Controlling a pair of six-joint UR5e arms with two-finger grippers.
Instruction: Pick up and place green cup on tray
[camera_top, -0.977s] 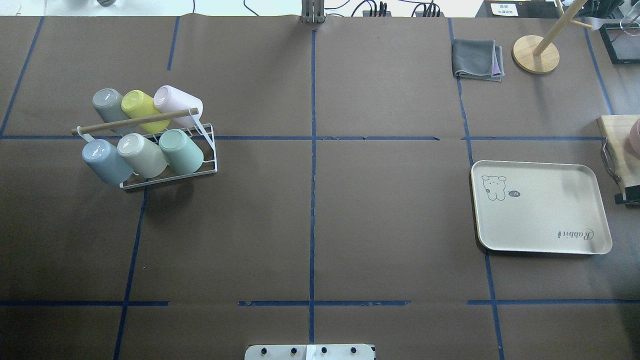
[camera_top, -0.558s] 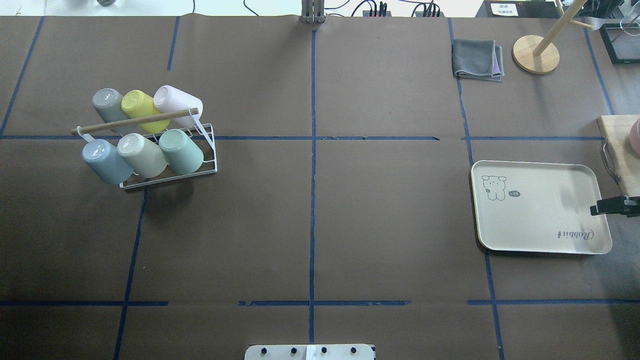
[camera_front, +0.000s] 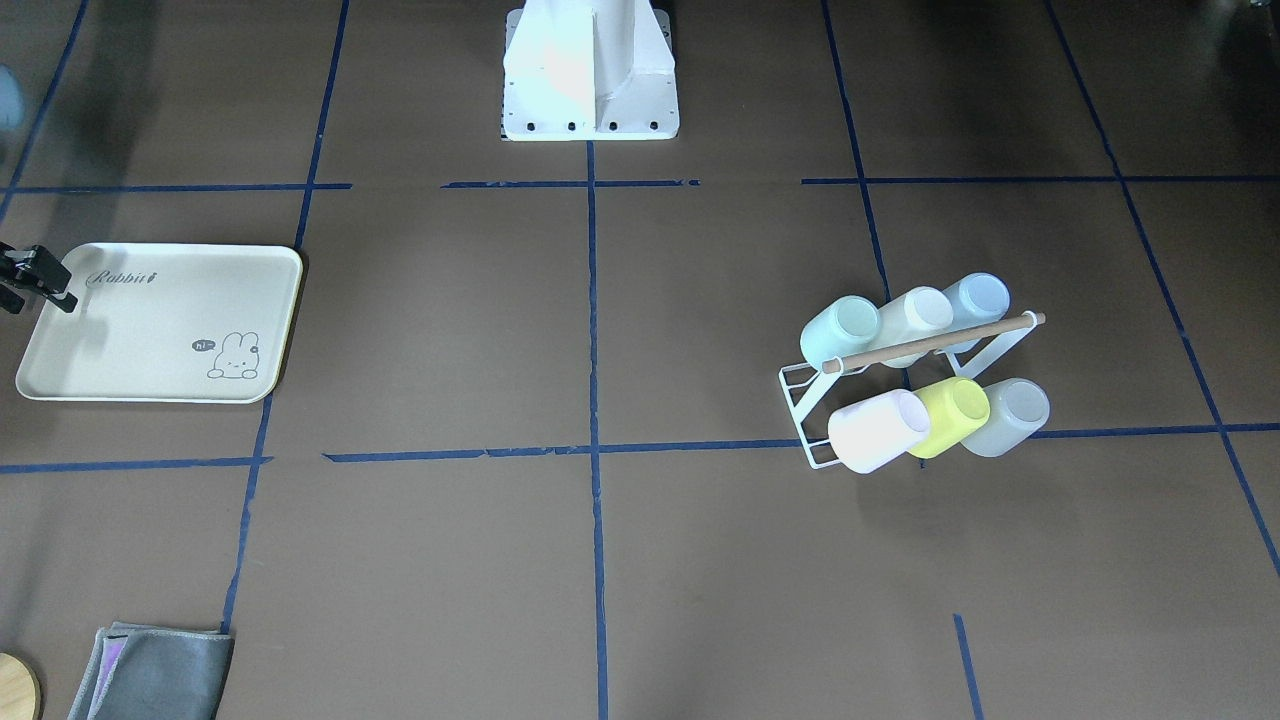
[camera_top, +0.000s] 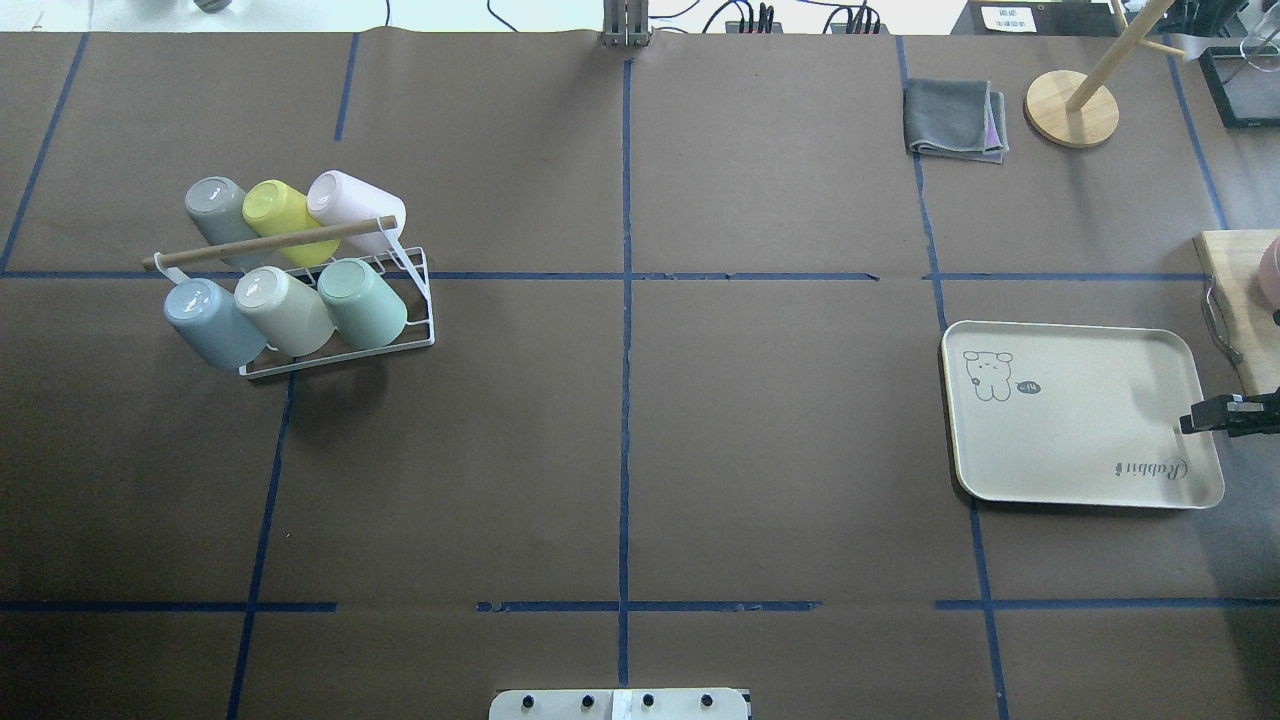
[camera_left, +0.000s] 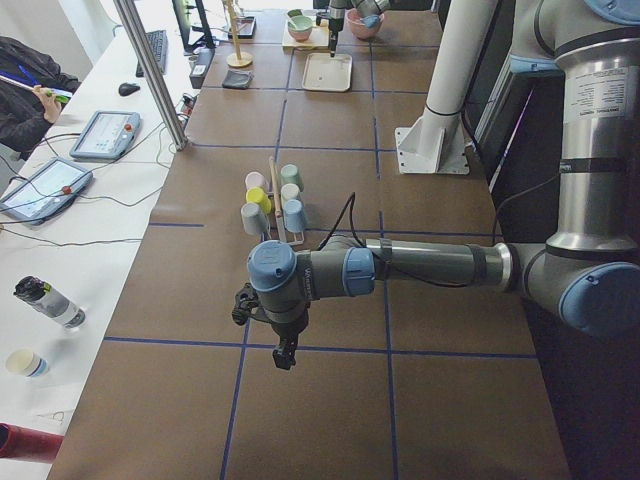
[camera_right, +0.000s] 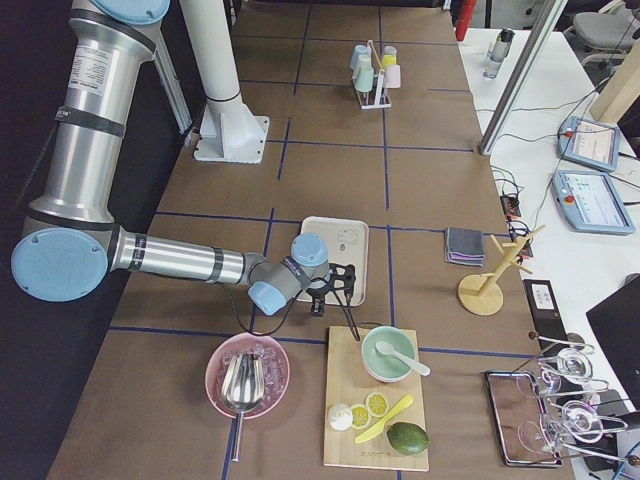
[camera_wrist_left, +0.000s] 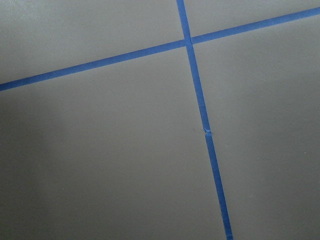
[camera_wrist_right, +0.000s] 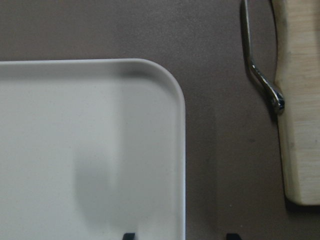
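Observation:
The green cup (camera_top: 362, 303) lies tilted in a white wire rack (camera_top: 270, 243) at the left of the table, rightmost of the near row; it also shows in the front view (camera_front: 840, 330). The cream tray (camera_top: 1080, 415) with a bunny drawing lies far right and holds nothing. My right gripper (camera_top: 1192, 420) hovers at the tray's right rim. In its wrist view the gripper (camera_wrist_right: 180, 236) is open and empty, with one fingertip (camera_wrist_right: 129, 235) over the tray (camera_wrist_right: 75, 150). My left gripper (camera_left: 285, 355) shows only in the exterior left view, over bare table, so I cannot tell its state.
The rack also holds grey, yellow, pink, blue and beige cups. A wooden cutting board (camera_top: 1235, 290) with a metal handle (camera_wrist_right: 260, 75) lies right of the tray. A grey folded cloth (camera_top: 955, 118) and a wooden stand (camera_top: 1070, 108) are at the back right.
My right gripper has come in from the view's right edge to the tray's right rim, then barely shifted. The cups and the tray have not moved.

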